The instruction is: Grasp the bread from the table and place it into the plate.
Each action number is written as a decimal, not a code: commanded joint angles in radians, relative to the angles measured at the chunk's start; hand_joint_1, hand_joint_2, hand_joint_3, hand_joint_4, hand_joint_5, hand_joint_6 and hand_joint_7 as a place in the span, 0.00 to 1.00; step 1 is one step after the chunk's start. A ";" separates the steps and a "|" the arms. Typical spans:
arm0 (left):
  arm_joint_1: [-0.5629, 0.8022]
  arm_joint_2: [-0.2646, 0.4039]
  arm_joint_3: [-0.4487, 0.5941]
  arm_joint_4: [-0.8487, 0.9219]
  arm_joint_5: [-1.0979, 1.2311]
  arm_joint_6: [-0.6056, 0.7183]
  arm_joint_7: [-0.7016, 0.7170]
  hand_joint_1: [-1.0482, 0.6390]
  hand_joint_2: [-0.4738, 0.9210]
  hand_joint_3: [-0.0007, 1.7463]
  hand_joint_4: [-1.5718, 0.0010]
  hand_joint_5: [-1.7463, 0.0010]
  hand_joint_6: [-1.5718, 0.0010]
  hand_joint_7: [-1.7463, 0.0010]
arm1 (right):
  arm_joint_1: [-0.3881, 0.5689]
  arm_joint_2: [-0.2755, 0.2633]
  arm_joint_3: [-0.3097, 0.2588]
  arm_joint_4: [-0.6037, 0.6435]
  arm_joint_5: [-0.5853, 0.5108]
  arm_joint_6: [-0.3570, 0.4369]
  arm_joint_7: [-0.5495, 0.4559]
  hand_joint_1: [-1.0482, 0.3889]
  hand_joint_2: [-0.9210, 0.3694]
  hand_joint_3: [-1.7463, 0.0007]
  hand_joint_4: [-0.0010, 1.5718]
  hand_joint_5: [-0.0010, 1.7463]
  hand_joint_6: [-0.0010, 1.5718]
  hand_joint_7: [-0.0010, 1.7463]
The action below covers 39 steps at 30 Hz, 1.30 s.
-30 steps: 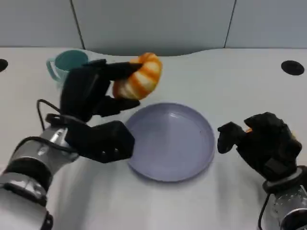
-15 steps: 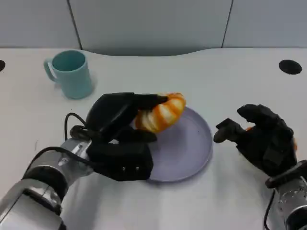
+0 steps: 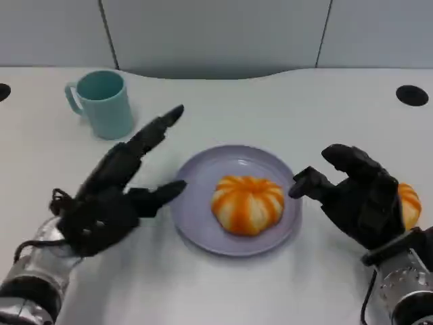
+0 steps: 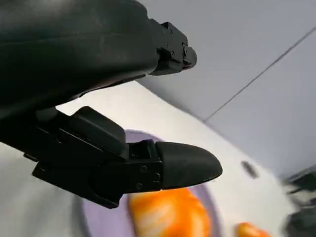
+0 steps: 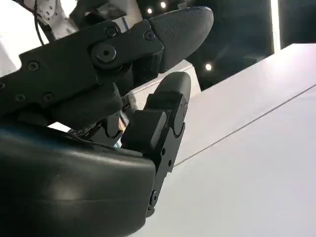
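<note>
Now the bread [image 3: 247, 204], a round orange bun with pale stripes, sits in the lavender plate [image 3: 196, 217]. My left hand [image 3: 111, 196] is raised beside it, fingers spread wide, holding nothing; my right hand [image 3: 358, 196] hovers loosely curled, empty.

Bare white table [image 3: 270, 108] stretches beyond the lilac plate [image 3: 196, 217], which is flanked closely by the left hand [image 3: 111, 200] and right hand [image 3: 358, 196]. A teal mug [image 3: 103, 103] stands at the far left, well apart from the plate.
</note>
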 commanded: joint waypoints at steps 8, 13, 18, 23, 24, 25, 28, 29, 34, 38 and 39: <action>0.309 -0.059 0.449 -0.316 -0.879 0.780 -0.984 0.00 1.00 0.25 0.97 0.98 0.95 0.98 | 0.005 -0.029 0.001 -0.004 -0.008 -0.015 0.041 0.37 0.01 1.00 0.56 0.49 0.71 0.01; 0.469 -0.101 0.477 -0.504 -0.983 1.047 -0.941 0.00 1.00 0.20 0.92 0.96 0.95 0.99 | 0.028 -0.043 0.000 -0.018 -0.001 0.003 0.047 0.42 0.02 1.00 0.59 0.43 0.71 0.00; 0.503 -0.139 0.497 -0.474 -0.973 1.125 -0.972 0.00 1.00 0.12 0.93 0.95 0.96 0.99 | 0.076 -0.034 -0.002 -0.097 0.004 -0.046 -0.005 0.36 0.00 0.97 0.50 0.65 0.72 0.00; 0.487 -0.142 0.514 -0.447 -0.957 1.140 -1.010 0.00 1.00 0.11 0.93 0.95 0.93 0.98 | 0.078 -0.035 -0.002 -0.091 0.009 -0.102 0.006 0.35 0.00 0.96 0.47 0.70 0.72 0.01; 0.490 -0.141 0.517 -0.457 -0.953 1.136 -1.009 0.00 1.00 0.11 0.93 0.95 0.93 0.98 | 0.069 -0.034 -0.016 -0.065 0.022 -0.122 0.035 0.35 0.00 0.96 0.47 0.69 0.72 0.01; 0.497 -0.142 0.521 -0.474 -0.946 1.127 -1.000 0.00 1.00 0.12 0.89 0.92 0.95 0.99 | 0.061 -0.036 -0.020 -0.041 0.023 -0.143 0.060 0.35 0.00 0.93 0.48 0.66 0.70 0.00; 0.510 -0.141 0.527 -0.505 -0.920 1.099 -0.979 0.00 1.00 0.14 0.87 0.91 0.99 1.00 | 0.053 -0.053 -0.008 -0.005 -0.003 -0.170 0.070 0.29 0.00 0.91 0.51 0.61 0.71 0.01; 0.509 -0.141 0.529 -0.505 -0.912 1.089 -0.977 0.00 1.00 0.14 0.87 0.90 1.00 1.00 | 0.051 -0.058 -0.004 0.000 -0.013 -0.189 0.071 0.28 0.00 0.91 0.52 0.58 0.71 0.01; 0.496 -0.136 0.540 -0.481 -0.899 1.079 -1.002 0.00 1.00 0.12 0.81 0.85 0.96 0.98 | 0.038 -0.070 0.000 0.024 -0.022 -0.234 0.114 0.30 0.00 0.91 0.54 0.51 0.71 0.01; 0.477 -0.127 0.548 -0.448 -0.886 1.051 -1.028 0.00 1.00 0.10 0.79 0.73 0.89 0.98 | 0.031 -0.076 0.010 0.027 -0.029 -0.217 0.121 0.36 0.00 0.94 0.56 0.45 0.71 0.00; 0.473 -0.128 0.551 -0.441 -0.881 1.037 -1.029 0.00 1.00 0.10 0.79 0.71 0.87 0.98 | 0.030 -0.080 0.014 0.028 -0.032 -0.215 0.121 0.37 0.00 0.94 0.57 0.43 0.71 0.00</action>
